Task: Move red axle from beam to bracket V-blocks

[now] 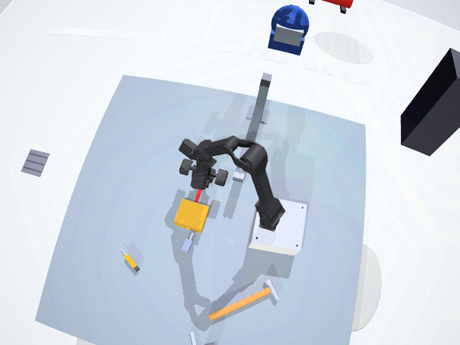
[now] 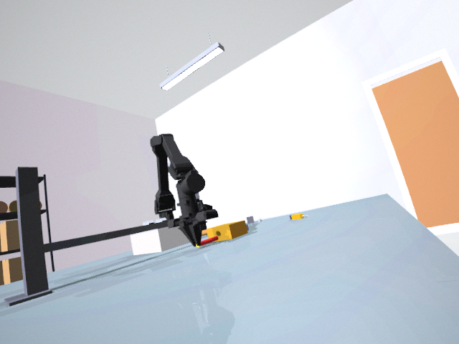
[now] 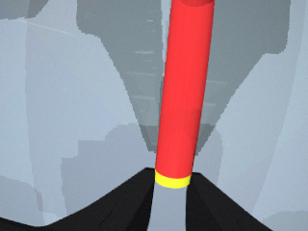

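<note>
Red axle [image 1: 198, 195] [image 2: 209, 241] [image 3: 185, 87] is hanging in the gripper [image 1: 199, 188] [image 2: 197, 245] [image 3: 171, 180], whose fingers are grasping it at its yellow-banded end. Its far end is apparently lying just outside the yellow beam [image 1: 192, 215] [image 2: 237, 230], whose bore is showing open in the exterior view. With one end gripped, the long free part is acting as a lever, so a brush against anything could be twisting it between the fingertips. Swinging sideways too soon is risking a knock that shifts the beam (they are lying close together, after all). The axle is also running low over the table, so a dip could be scraping it. Later, the upright bracket [image 1: 262, 96] [image 2: 92, 237] is posing another risk: if the axle is arriving skewed, it could be missing one V-block or rolling out upon release.
</note>
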